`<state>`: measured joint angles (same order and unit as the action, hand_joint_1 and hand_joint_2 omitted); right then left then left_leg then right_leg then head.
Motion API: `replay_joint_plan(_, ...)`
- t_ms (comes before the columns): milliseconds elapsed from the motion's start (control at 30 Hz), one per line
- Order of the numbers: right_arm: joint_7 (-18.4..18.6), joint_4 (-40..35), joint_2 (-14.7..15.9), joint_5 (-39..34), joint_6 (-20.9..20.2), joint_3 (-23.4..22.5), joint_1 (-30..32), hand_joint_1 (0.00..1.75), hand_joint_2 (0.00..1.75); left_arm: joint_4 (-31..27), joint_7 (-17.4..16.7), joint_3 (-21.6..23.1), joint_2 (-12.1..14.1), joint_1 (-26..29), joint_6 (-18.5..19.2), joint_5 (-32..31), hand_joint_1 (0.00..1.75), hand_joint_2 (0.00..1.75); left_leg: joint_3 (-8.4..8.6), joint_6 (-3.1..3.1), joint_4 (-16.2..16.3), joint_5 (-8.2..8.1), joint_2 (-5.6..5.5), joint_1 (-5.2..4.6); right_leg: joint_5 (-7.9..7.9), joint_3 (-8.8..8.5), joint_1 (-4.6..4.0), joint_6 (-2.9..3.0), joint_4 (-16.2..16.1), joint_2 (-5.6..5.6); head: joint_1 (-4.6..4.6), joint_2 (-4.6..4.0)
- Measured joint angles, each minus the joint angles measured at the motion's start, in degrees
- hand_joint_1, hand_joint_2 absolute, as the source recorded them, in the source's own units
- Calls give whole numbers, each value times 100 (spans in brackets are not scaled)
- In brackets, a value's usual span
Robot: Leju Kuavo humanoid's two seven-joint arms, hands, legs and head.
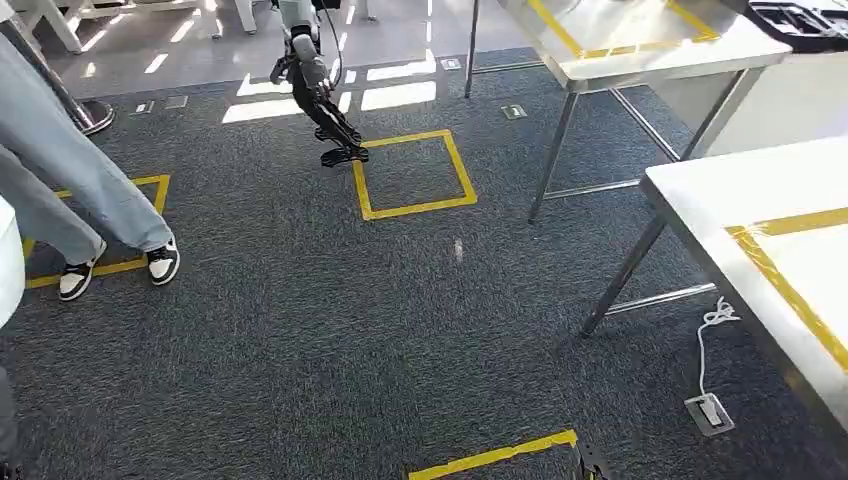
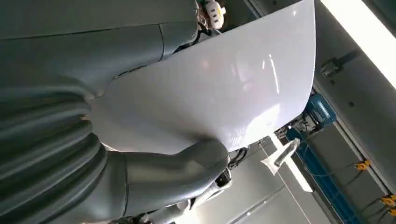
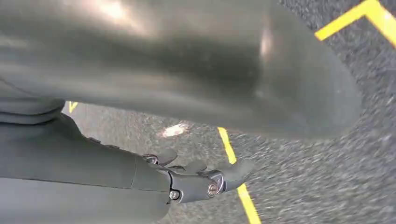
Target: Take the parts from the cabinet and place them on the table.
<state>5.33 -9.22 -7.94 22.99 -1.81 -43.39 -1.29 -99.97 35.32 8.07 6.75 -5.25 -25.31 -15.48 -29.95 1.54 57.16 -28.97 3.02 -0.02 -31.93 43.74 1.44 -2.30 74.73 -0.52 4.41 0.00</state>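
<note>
**Over the carpet, right hand carrying nothing**

Beside a yellow tape line [image 3: 231, 154] on the carpet [image 1: 300, 330], the right hand [image 3: 187, 182] hangs with its fingers [image 3: 236, 170] loosely spread, grasping nothing. The left hand [image 2: 177, 163] lies against a glossy white panel [image 2: 224, 84]; I cannot tell whether its fingers are clenched. I also cannot tell where the parts are. The white counter [image 1: 760, 190] stands to the robot's right, with a person's legs [image 1: 90, 190] well apart from it. At a guess, the parts are stiff and light, best held across the middle.
</note>
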Motion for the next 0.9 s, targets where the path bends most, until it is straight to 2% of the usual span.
replay_joint_plan(33,0,0,2,2,0,0,5,0,0,0,-2,0,-7,3,0,-7,175,175,-5,-24,23,-21,71,15,184,-198,16,-21,-340,38,0,0)
replay_joint_plan(67,0,0,2,18,2,0,3,0,0,-2,-4,0,-13,2,2,-13,175,175,-8,-53,62,-49,136,35,390,-494,32,-42,-843,115,0,0)
replay_joint_plan(100,0,0,2,20,2,0,-6,0,0,-7,-13,0,-13,2,9,-20,175,175,-10,-90,116,-88,200,50,546,-805,45,-73,-1345,304,0,0)
replay_joint_plan(133,0,2,-6,22,0,2,-26,0,0,-33,-17,-2,-11,9,11,-22,175,175,-46,-148,164,-139,245,-2,485,-840,10,-25,-1429,483,9,0)
replay_joint_plan(167,0,0,-6,22,0,2,-35,0,0,-46,-17,-13,-2,1,13,-24,175,175,-47,-188,195,-200,287,-11,514,-831,29,71,-1457,397,-15,0)
replay_joint_plan(233,2,0,0,26,0,2,-25,0,0,-50,-15,-7,-22,-7,15,-26,175,175,32,-244,139,-190,383,0,502,-818,-10,140,-1458,290,-13,0)
replay_joint_plan(267,2,0,0,26,0,2,-25,0,0,-52,-20,-7,-22,-12,17,-26,175,175,72,-275,131,-191,438,2,524,-806,0,184,-1477,224,-13,0)
replay_joint_plan(300,4,0,0,26,2,2,-22,0,0,-52,-24,-9,-20,-14,24,-26,175,175,47,-309,156,-227,371,27,553,-817,31,229,-1501,173,-18,0)
replay_joint_plan(333,7,0,0,26,4,2,-20,0,0,-55,-22,-9,-22,-14,26,-24,175,175,-9,-334,344,-403,46,48,565,-810,36,254,-1505,126,-35,0)
replay_joint_plan(367,7,0,0,24,2,2,-27,0,0,-57,-20,-13,-15,-13,26,-24,175,175,-166,-336,693,-630,-132,52,576,-796,34,273,-1505,82,-42,0)
replay_joint_plan(400,7,0,0,24,4,2,-37,0,0,-55,-26,-20,-7,-7,31,-24,175,175,-383,-340,1168,-861,-229,52,579,-782,24,287,-1504,17,-48,0)
replay_joint_plan(433,4,0,0,24,4,2,-40,0,0,-46,-28,-20,-7,-1,33,-24,175,175,-601,-336,1603,-1023,-265,51,583,-769,7,293,-1504,-53,-48,0)
replay_joint_plan(467,15,0,2,20,4,2,-39,0,0,-44,-35,-20,-7,-1,35,-24,175,175,-744,-325,1855,-1058,-274,51,587,-761,-9,299,-1502,-124,-46,0)
replay_joint_plan(500,24,0,0,13,4,2,-34,0,0,-42,-35,-20,-7,-1,44,-24,175,175,-760,-303,1844,-952,-283,48,590,-762,-19,302,-1502,-199,-44,0)
replay_joint_plan(533,37,0,0,2,4,2,-32,0,0,-42,-35,-22,-7,-4,46,-24,175,175,-674,-270,1607,-739,-300,41,591,-765,-26,300,-1501,-275,-46,0)
replay_joint_plan(567,39,0,0,-2,4,2,-33,0,0,-44,-35,-20,-7,-6,44,-22,175,175,-485,-226,1169,-452,-341,33,595,-775,-28,294,-1501,-360,-44,0)
replay_joint_plan(600,39,0,0,-11,4,2,-37,0,0,-46,-37,-20,-7,-12,50,-22,175,175,-263,-185,659,-174,-433,22,603,-787,-28,281,-1501,-439,-46,0)
replay_joint_plan(633,39,0,0,-18,4,2,-36,0,0,-46,-37,-22,-7,-32,57,-22,175,175,-131,-146,320,-99,-696,21,613,-779,-10,266,-1504,-503,-44,0)
replay_joint_plan(667,42,0,-2,-18,4,2,-58,0,0,-46,-44,-24,-7,-42,63,-22,175,175,-114,-134,215,-120,-828,24,633,-743,-32,221,-1483,-576,-37,0)
replay_joint_plan(733,48,0,0,-22,4,0,-50,0,0,-46,-57,-37,-4,-78,70,-20,175,175,-126,-138,220,-128,-727,-18,690,-681,25,130,-1521,-690,-42,0)
replay_joint_plan(767,52,0,-2,-35,2,2,-32,0,0,-48,-57,-37,-4,-98,77,-20,175,175,-92,-102,203,-106,-664,-35,724,-681,43,79,-1557,-762,-46,0)
replay_joint_plan(800,63,2,-2,-35,4,2,-26,0,0,-50,-59,-37,-13,-114,81,-20,175,175,-57,-47,91,-33,-579,34,726,-675,33,64,-1534,-733,-35,0)
replay_joint_plan(833,70,2,-6,-37,4,2,-18,0,0,-46,-66,-37,-22,-128,90,-20,175,175,-32,-29,54,-7,-495,5,653,-631,-11,79,-1439,-382,-35,0)
replay_joint_plan(867,61,2,-13,-37,4,2,-26,0,0,-48,-63,-37,-28,-132,94,-20,175,175,-38,11,47,10,-414,-8,431,-487,-38,78,-1149,-108,-13,0)
replay_joint_plan(900,57,0,-13,-37,4,2,-41,0,0,-46,-72,-39,-26,-126,96,-17,175,175,-50,18,55,12,-337,-20,208,-312,-40,62,-768,-16,-15,0)
